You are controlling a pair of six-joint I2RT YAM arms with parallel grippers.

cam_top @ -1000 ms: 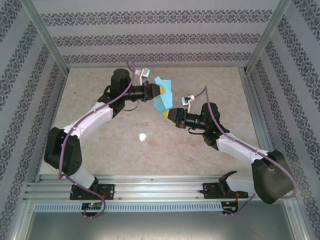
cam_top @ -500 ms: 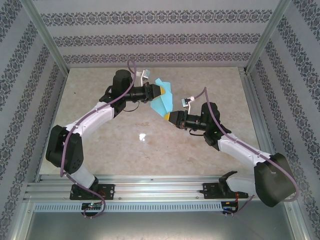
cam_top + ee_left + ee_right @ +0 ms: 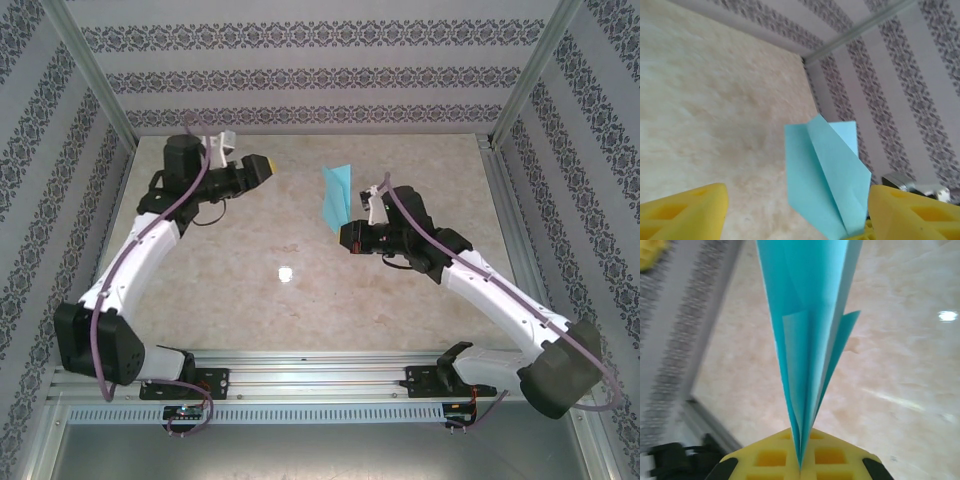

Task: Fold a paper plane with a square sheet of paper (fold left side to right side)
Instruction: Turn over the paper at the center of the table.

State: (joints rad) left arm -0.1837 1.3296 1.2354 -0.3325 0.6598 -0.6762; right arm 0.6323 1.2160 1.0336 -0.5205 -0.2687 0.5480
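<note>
The square sheet of paper is folded into a narrow light-blue paper plane [image 3: 337, 192], which hangs in the air above the middle-back of the table. My right gripper [image 3: 346, 235] is shut on its lower pointed end. In the right wrist view the yellow pads [image 3: 835, 460] pinch the layered folds [image 3: 807, 315], which fan out away from the camera. My left gripper [image 3: 264, 163] is open and sits well to the left of the paper, touching nothing. Its wrist view looks between its two yellow fingers [image 3: 685, 215] at the paper plane [image 3: 822, 175] some way off.
The beige marble-look tabletop [image 3: 250, 290] lies below both arms. Patterned walls [image 3: 300, 75] and aluminium posts [image 3: 90, 70] close in the back and sides. A metal rail [image 3: 320, 380] runs along the near edge by the arm bases.
The left gripper opened, let go of the paper and pulled back to the left. The right gripper shut on the paper's lower end and now holds it alone.
</note>
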